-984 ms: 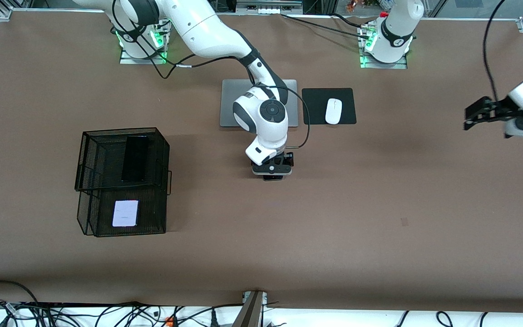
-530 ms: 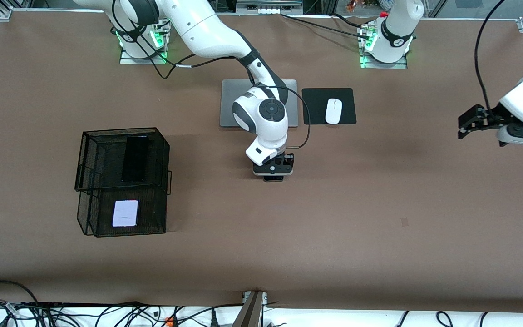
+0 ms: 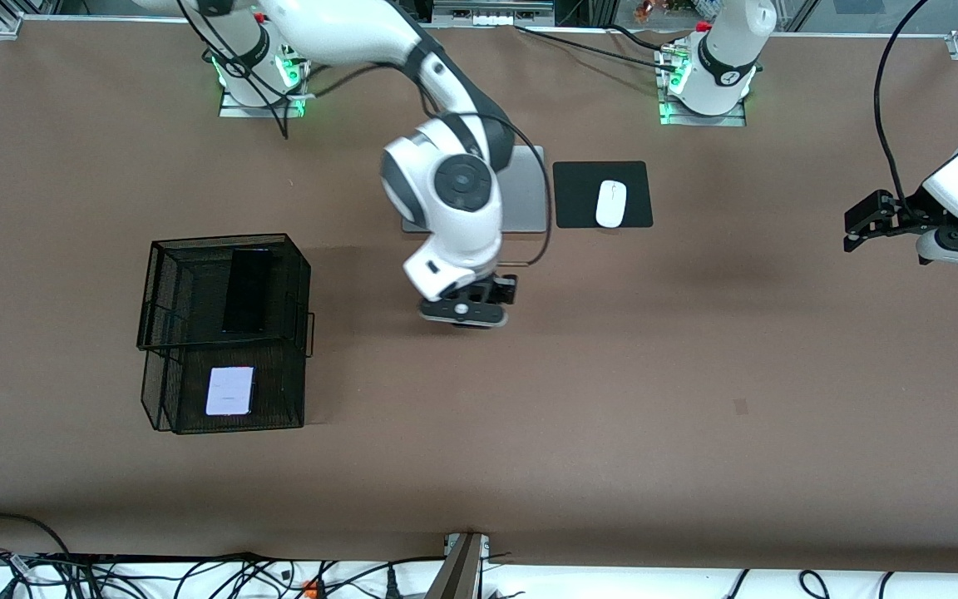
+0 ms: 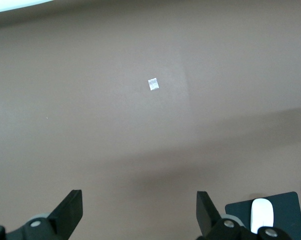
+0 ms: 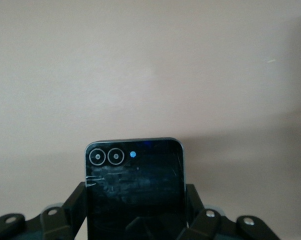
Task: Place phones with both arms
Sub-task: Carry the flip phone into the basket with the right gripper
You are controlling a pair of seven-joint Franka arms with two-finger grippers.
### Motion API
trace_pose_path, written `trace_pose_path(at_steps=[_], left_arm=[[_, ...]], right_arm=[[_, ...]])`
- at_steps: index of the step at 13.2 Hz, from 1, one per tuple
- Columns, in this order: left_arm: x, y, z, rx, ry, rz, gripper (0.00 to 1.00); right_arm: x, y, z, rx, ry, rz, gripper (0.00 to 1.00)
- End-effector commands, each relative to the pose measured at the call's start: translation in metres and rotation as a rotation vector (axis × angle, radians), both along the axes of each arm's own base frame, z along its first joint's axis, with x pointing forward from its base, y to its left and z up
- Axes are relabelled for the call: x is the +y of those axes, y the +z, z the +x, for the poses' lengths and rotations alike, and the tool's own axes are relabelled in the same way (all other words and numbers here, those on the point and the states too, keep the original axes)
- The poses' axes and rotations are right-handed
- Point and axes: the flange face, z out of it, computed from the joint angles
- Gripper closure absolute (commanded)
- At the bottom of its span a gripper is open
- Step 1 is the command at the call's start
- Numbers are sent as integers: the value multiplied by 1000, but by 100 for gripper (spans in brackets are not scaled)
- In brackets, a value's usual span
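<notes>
Right gripper (image 3: 464, 320): hanging over bare table, its fingers (image 5: 76, 207) clamping the small square black phone (image 5: 134, 187) by its two side edges.
Small square black phone: lying flat between the right gripper's fingers, lifted off the tabletop; two ringed lenses and a small dot are showing near its top edge.
Left gripper (image 3: 859, 228): waiting in the air over the left arm's end of the table, its fingers (image 4: 70, 210) standing wide apart and gripping nothing.
Black wire basket (image 3: 300, 287): sitting on the table toward the right arm's end from the right gripper, in two compartments.
Long black phone (image 3: 248, 289): lying in the basket's compartment farther from the front camera.
White phone (image 3: 229, 390): lying flat in the basket's nearer compartment.
Silver laptop (image 3: 525, 193): lying closed, partly hidden under the right arm's wrist.
White mouse (image 3: 610, 203): resting on a black mouse pad (image 3: 579, 193) just beside the laptop, toward the left arm's end.
</notes>
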Motion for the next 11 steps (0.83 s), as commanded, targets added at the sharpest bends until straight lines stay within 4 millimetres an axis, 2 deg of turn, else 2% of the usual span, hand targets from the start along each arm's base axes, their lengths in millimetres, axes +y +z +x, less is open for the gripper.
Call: trace_pose_path(at_steps=[1,3,7,8,9,11], left_arm=[[3,6,-4,8,-3,5,0],[6,5,-3,10,1,2,0],[6,5,-4,11,-1,1,0],[6,5,-4,11,1,-1,0],[6,5,-4,11,0,-1,0],[8,4,-4,13,1,-1,0]], right_arm=[[-47,52,14,53,26,20,81],[-100,80,32,80,77,16,81],[-241,118,40,157,174,-3,81],[-281,123,38,162,195,-20,81],[-312,127,32,166,212,-30,81],[-362,120,22,181,220,-9,81]])
